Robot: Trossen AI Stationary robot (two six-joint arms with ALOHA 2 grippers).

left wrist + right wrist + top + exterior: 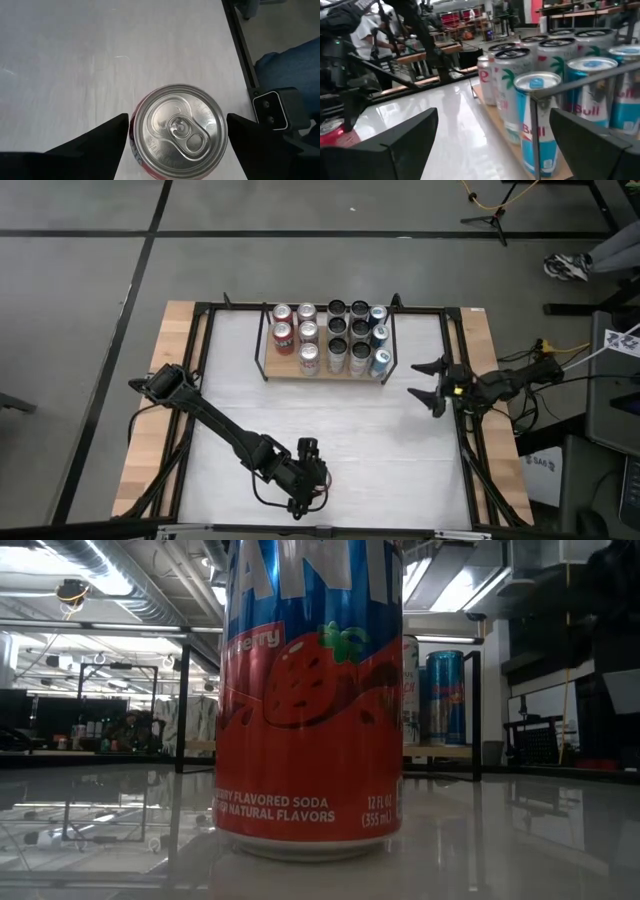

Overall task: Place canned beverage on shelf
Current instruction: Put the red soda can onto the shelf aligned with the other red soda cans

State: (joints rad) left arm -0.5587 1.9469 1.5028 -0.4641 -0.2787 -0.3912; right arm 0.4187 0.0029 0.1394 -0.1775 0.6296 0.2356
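White tabletop point(330, 430) with wooden side strips and a black frame. At its far middle, the shelf point(325, 375) — light-wood board, thin black rod uprights at both ends — already carrying three rows of cans: red ones at one end, pale and dark-topped ones in the middle, blue-and-silver Red Bull cans point(537, 120) at the end nearest the right arm.

Left arm reaches to the near edge of the table. Left gripper point(176, 145) points down at a slant over the strawberry soda can point(310, 700), fingers spread wide, one either side of the can and clear of its wall — nothing gripped yet. The can stands upright on bare tabletop, well apart from the shelf.

Right gripper point(432, 388) is moving, raised, beside the shelf's end, fingers apart and empty.

Handling, as judged: rigid thin aluminium, probably full so moderately heavy; glossy wall is slippery, and a hard squeeze would dent it. Best taken across the mid-body, held upright.

In the way: the shelf is crowded, with rod uprights and neighbouring cans easy to knock; the free space seems to be at the red-can end.
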